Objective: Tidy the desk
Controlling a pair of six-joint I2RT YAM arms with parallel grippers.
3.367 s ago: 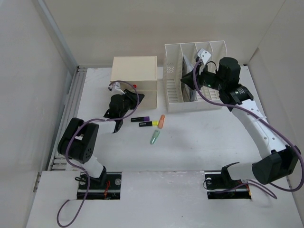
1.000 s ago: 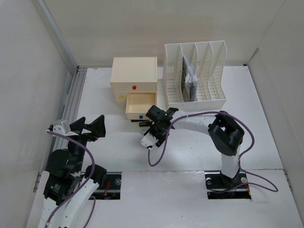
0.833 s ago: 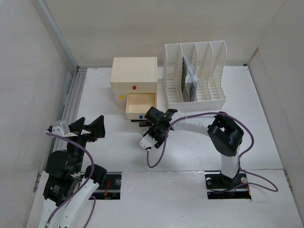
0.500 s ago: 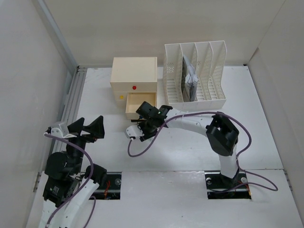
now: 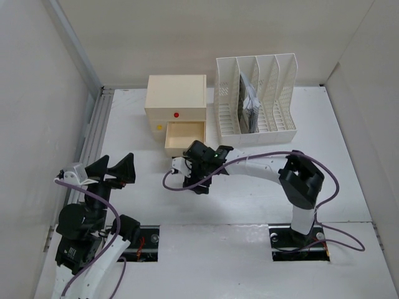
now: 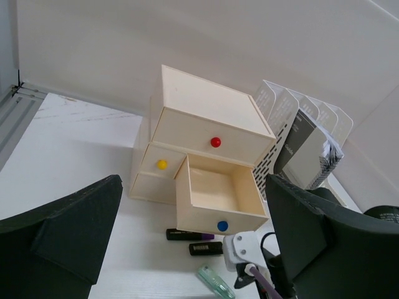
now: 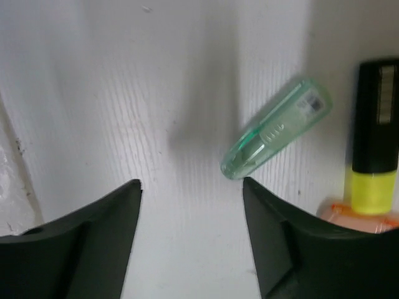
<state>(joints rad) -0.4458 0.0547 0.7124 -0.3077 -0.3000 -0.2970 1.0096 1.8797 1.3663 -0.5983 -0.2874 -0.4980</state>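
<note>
The desk (image 5: 237, 199) is the big white tabletop with pale walls round it, and the two arms are bolted at its front edge. At the back there's a cream drawer box (image 5: 176, 93) with a white file rack (image 5: 227, 118) right beside it on the right. Some papers (image 5: 250, 103) stand upright in one of the rack's middle slots. The box has a red knob on top and a yellow one below. Its bottom drawer (image 6: 215, 190), the one with the blue knob, is slid out toward the front.

The left gripper (image 5: 118, 163) sits folded up near the front-left corner, well apart from everything, with its fingers spread wide. Its wrist view looks straight at the drawer box.

The right arm reaches across to the middle of the desk, just in front of the slid-out drawer. The right gripper (image 7: 190, 185) points down at the tabletop, fingers apart and nothing between them. A green marker (image 7: 277, 128) lies tilted just past its right finger – near it, not touching. Beside that is a yellow marker (image 7: 377, 180), its tip against an orange marker (image 7: 358, 215) that's mostly cut off at the edge. The left wrist view also catches a purple-tipped marker (image 6: 187, 235) lying right in front of the drawer.
</note>
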